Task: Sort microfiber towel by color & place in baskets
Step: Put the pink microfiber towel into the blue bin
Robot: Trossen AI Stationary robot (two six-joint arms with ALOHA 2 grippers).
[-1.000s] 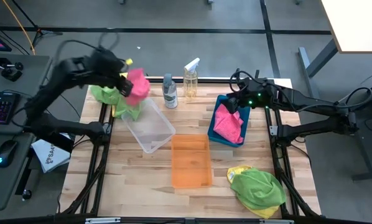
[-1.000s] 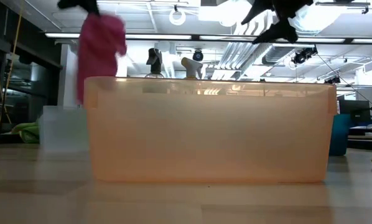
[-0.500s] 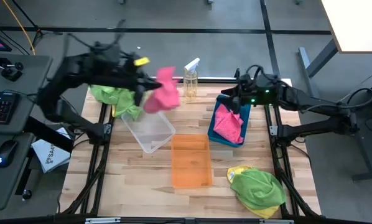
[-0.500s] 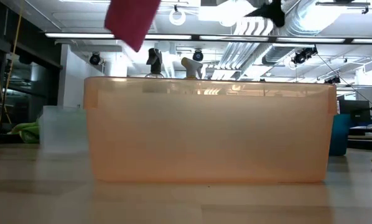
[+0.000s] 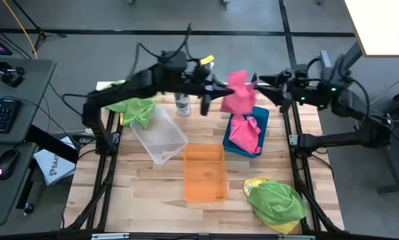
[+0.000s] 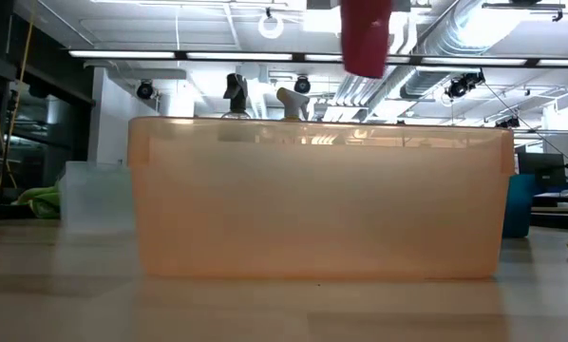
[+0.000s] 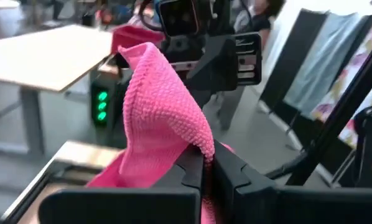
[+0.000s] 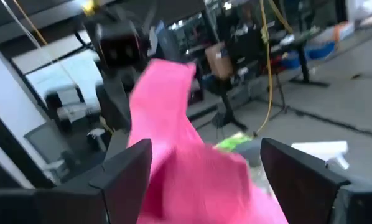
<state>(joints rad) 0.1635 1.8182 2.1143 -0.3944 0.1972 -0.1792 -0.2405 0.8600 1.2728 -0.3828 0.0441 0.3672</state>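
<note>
Lying nearest, green towels [image 5: 276,201] sat at the table's [image 5: 146,193] front right corner. Orange basket [image 5: 205,172] sat mid-table. Farther, left claw [image 5: 221,93] pinched a pink towel [image 5: 238,92] above the teal basket [image 5: 263,121]; right claw [image 5: 265,83] spread wide, facing it.

The low view cuts off the pink towel [image 6: 367,38] at its top edge.

A grey floor [image 5: 253,17] surrounds the wooden table [image 5: 146,190]; exposed ducts [image 6: 474,38] cross the lit ceiling.
</note>
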